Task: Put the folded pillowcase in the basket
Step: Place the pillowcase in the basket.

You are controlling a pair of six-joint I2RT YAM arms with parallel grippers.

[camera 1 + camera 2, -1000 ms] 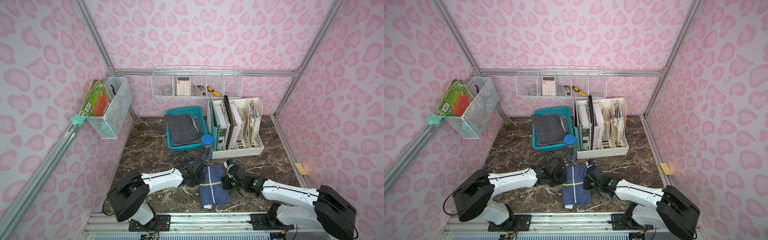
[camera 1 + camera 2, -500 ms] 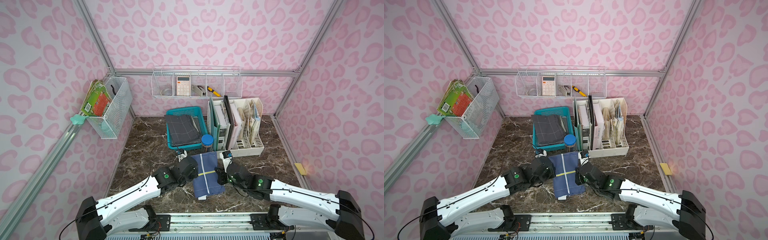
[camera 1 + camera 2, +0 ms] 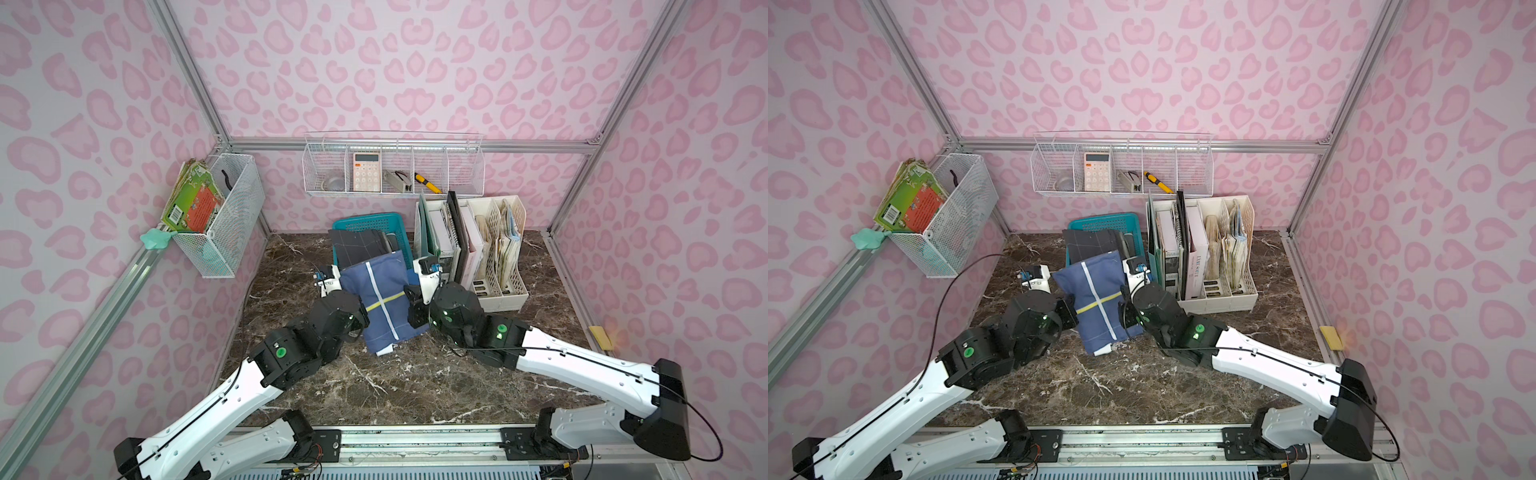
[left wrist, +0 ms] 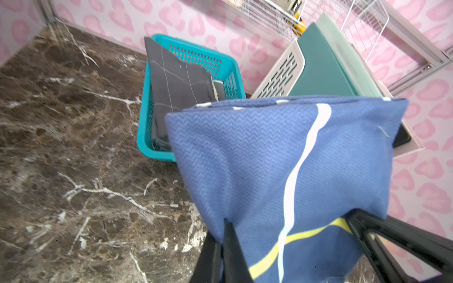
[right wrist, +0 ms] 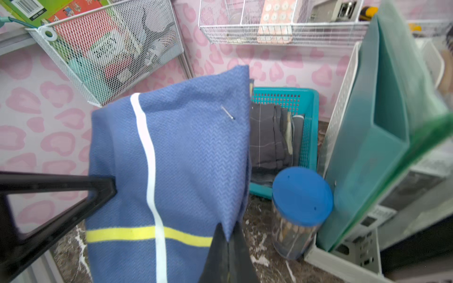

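The folded pillowcase [image 3: 384,297] [image 3: 1096,299], blue with a white and a yellow stripe, hangs above the table just in front of the teal basket [image 3: 365,219] [image 3: 1100,220]. Its far edge overlaps the basket's near rim. My left gripper [image 3: 362,311] [image 4: 224,227] is shut on its left edge. On the opposite edge my right gripper [image 3: 409,305] [image 5: 228,232] is shut as well. Folded grey cloth [image 3: 359,245] [image 4: 179,83] lies in the basket [image 4: 144,117] [image 5: 311,122]. The pillowcase [image 4: 282,159] [image 5: 183,159] fills part of both wrist views.
A blue-lidded jar [image 5: 302,196] stands between the basket and the cream file rack [image 3: 498,291], close under the pillowcase's right side. White wire baskets hang on the back wall [image 3: 395,166] and the left wall [image 3: 224,220]. Bare marble table [image 3: 395,382] lies in front.
Both arms have raised the pillowcase off the table and carried it away from the front edge toward the basket. Both grips have held.
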